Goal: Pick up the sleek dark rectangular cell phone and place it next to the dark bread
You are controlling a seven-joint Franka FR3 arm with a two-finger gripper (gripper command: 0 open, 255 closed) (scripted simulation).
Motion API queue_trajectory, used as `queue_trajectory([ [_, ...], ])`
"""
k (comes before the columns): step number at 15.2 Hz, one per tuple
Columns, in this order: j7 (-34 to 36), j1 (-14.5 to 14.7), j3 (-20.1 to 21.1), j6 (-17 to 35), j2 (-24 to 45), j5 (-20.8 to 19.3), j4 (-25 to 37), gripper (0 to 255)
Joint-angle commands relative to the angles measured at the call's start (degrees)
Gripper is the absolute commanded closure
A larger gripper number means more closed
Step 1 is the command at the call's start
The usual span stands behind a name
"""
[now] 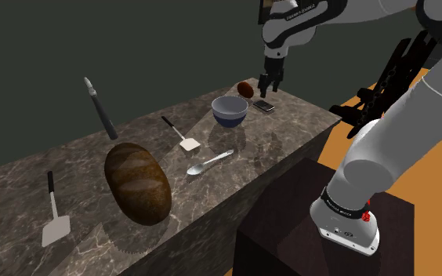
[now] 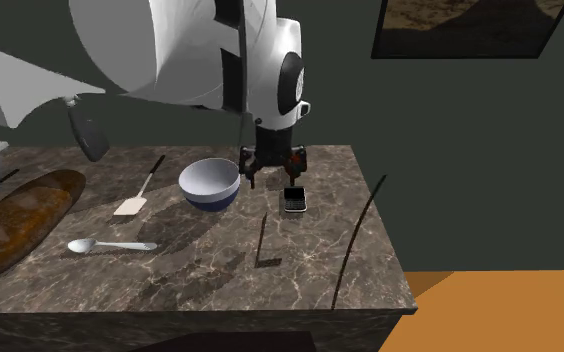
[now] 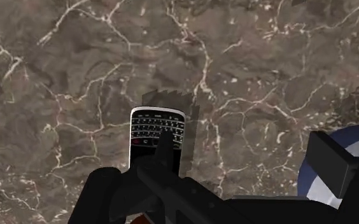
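Shoulder view: I'm hovering the fingers (image 1: 264, 83) above the cell phone (image 1: 264, 105), which is lying flat at the surface's (image 1: 78, 161) far corner, well apart from the dark bread (image 1: 137, 182).
Second exterior view: I'm seeing the fingers (image 2: 296, 165) spread apart and gripping nothing, with the cell phone (image 2: 293, 198) just beside the bowl (image 2: 210, 183).
Wrist view: the cell phone (image 3: 157, 137) is resting on the marble, untouched.
Progress: I'm judging nothing done yet, with grasping, carrying and placing all remaining.

Marble counter (image 1: 284, 129) w/ phone (image 1: 263, 105), bowl (image 1: 230, 110), bread (image 1: 137, 182), spoon (image 1: 209, 163)
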Motion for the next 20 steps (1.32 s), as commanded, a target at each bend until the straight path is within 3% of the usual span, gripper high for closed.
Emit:
queue_trajectory([
  [1,-3.2,0.1,-1.7,2.3,4.9,1.8,2.5,0],
  [8,-14.3,-2.0,-4.5,7.0,21.7,10.9,12.4,0],
  [16,-15.8,-2.4,-3.8,12.3,24.8,13.1,9.8,0],
  [20,-15.8,-2.4,-3.8,12.3,24.8,13.1,9.8,0],
])
